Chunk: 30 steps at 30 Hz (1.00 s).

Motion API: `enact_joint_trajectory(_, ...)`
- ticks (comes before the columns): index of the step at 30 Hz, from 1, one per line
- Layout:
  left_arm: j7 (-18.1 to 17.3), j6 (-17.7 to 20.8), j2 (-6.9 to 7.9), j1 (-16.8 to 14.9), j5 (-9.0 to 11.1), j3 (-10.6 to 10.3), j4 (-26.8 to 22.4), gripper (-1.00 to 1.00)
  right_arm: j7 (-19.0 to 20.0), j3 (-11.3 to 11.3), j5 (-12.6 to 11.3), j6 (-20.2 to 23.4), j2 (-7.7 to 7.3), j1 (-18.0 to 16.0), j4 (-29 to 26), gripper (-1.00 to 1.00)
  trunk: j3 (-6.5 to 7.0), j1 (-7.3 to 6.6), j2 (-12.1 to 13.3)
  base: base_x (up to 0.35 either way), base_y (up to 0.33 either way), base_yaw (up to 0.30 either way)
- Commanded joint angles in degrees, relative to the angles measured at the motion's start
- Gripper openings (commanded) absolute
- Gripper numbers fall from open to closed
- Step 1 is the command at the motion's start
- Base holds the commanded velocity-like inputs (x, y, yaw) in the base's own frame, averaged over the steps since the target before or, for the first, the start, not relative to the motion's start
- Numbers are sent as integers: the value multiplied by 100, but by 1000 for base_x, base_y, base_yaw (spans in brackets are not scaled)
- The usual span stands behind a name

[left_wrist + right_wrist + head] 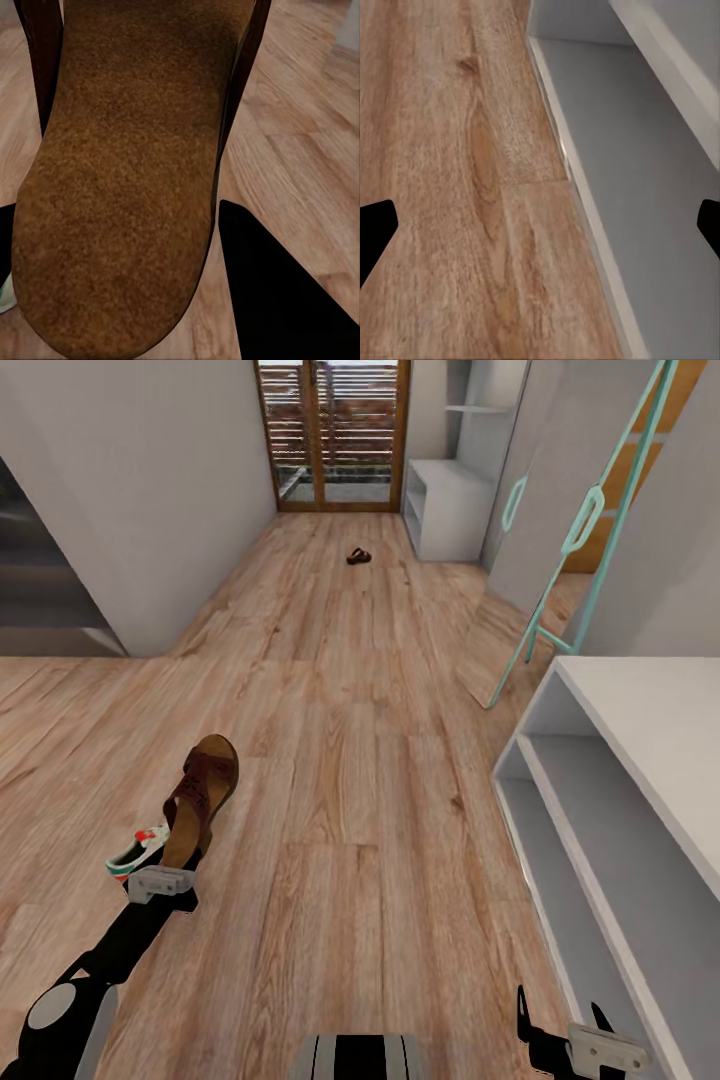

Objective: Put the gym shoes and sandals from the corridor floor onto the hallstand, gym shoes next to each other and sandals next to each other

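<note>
Corridor floor (pixel 340 780) holds a far sandal (pixel 358 556); left gripper (pixel 160 882) clamps another (hallstand (pixel 640 710) bare), right gripper (pixel 560 1025) spread wide.

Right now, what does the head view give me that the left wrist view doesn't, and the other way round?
Head view alone: the second sandal far down the corridor, the hallstand at the right, a gym shoe by the left arm, and the right end effector.

Left wrist view alone: a close look at the footbed of the held sandal, with both dark fingers beside it.

Shared: that sandal and the floor.
</note>
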Motion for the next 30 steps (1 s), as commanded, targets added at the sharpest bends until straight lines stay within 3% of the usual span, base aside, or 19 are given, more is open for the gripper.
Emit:
enact_joint_trajectory(1,1,-8,1,0,-7,1,-1,-100,0,0,0,0,0,-1,1,100,0,0,0,130,-56,0)
enact_joint_trajectory(30,6,-8,11,2,33,60,8,-100,0,-2,0,0,-7,-3,4,100,0,0,0,26,-11,0)
